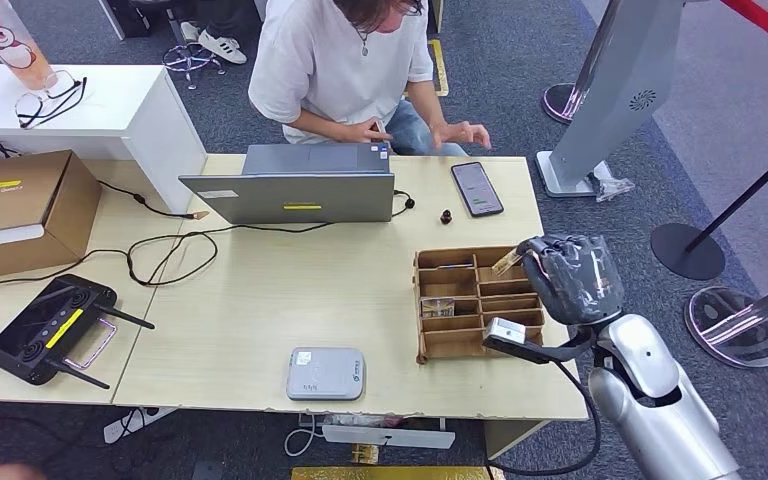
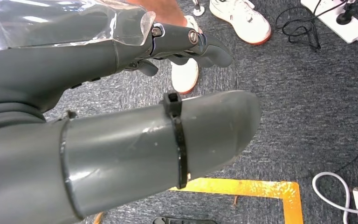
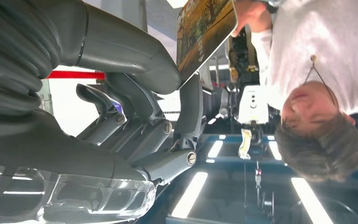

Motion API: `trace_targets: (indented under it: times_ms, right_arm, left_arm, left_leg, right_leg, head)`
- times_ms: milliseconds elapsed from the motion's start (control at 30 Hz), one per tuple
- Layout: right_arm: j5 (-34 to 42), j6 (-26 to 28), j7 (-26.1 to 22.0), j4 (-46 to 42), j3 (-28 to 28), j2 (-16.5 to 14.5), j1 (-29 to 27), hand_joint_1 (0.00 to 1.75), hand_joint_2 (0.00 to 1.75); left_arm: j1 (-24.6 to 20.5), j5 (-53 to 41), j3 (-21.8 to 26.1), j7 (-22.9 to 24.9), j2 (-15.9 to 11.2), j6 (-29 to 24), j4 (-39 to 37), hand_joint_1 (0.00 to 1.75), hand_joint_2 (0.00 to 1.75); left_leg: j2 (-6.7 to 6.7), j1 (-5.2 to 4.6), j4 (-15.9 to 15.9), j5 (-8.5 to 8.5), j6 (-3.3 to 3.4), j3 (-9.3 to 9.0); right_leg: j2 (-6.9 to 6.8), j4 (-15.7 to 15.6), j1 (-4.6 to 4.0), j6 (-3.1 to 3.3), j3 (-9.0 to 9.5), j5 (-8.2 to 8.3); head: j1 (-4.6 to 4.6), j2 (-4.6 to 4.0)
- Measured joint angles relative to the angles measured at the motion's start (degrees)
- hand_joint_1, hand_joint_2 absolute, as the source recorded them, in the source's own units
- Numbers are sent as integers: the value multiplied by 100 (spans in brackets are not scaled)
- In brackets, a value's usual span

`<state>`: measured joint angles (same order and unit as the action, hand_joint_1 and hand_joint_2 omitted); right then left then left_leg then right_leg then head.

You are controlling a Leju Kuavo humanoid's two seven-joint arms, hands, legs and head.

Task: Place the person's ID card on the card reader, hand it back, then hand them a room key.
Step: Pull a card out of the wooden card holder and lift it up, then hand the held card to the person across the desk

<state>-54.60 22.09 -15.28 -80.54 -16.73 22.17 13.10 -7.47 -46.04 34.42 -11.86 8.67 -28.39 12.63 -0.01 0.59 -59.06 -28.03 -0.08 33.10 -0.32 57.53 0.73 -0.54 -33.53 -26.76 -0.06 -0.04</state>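
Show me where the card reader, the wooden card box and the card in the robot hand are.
Card reader (image 1: 326, 373): head view, middle of its grey top.
Wooden card box (image 1: 447, 283): head view, a divider on its left side.
Card (image 3: 205, 29): right wrist view, its printed face, pinched by the right robot hand (image 3: 135, 112).

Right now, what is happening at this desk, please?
The robot's right hand holds a card with a picture printed on it, pinched between thumb and finger, above the brown wooden box with compartments. A person in a white T-shirt sits across the light wooden table, behind a grey laptop. The small grey card reader near the robot's edge has nothing on it. The left hand holds nothing, over the carpet.
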Motion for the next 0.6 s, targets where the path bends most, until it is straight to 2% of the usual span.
trace_targets:
  times_ms: [267, 600]
  right_arm:
    - [229, 176, -105, -56, -15, -189, 279, 175, 175]
    - [364, 246, -163, 156, -212, -688, 1067, 175, 175]
  left_arm:
    - [-15, -26, 0, 58, 32, 0, 0, 0, 0]
    - [-112, -103, 0, 109, 85, 2, 0, 0, 0]
  left_leg:
    - [1, 0, 0, 1, -1, -1]
    - [4, 1, 0, 6, -1, -2]
  right_leg:
    - [2, 1, 0, 1, 0, 1]
    - [5, 5, -1, 3, 1, 5]
  head:
    - [1, 0]
    - [0, 0]
